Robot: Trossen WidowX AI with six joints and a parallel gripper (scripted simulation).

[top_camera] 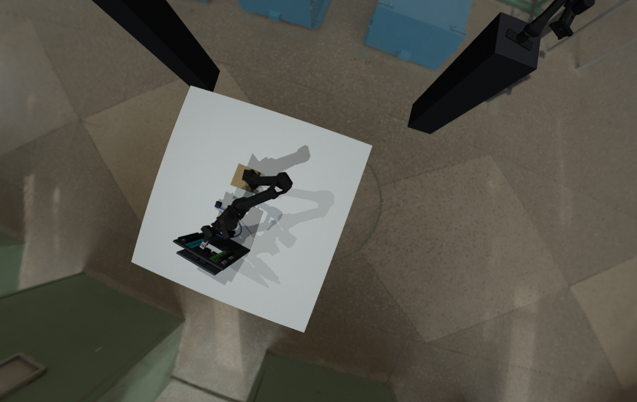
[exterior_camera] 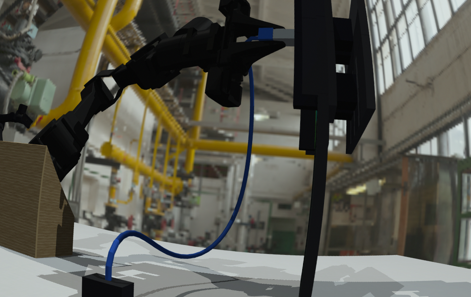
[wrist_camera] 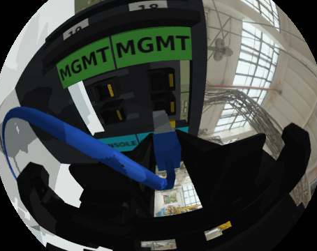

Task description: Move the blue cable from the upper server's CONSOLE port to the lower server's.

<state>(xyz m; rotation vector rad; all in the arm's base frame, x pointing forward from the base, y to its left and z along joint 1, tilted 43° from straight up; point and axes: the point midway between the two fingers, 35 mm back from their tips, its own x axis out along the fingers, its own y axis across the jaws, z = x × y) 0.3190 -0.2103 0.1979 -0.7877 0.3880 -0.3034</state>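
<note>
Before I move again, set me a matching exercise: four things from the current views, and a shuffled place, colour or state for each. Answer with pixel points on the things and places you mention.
Things
1. Plug (exterior_camera: 265,33) (wrist_camera: 167,148)
2. MGMT labels (wrist_camera: 153,44)
3. Arm's mounting block (exterior_camera: 11,199)
4. Gripper (exterior_camera: 284,36) (wrist_camera: 164,135)

Descriptions
A. Green with black lettering
B. Shut on something blue and grey
C. Between the fingers, cable trailing from its rear
D. Wood-patterned, standing on the white table (top_camera: 310,149) (exterior_camera: 370,264)

Pairs: 1-C, 2-A, 3-D, 4-B
</note>
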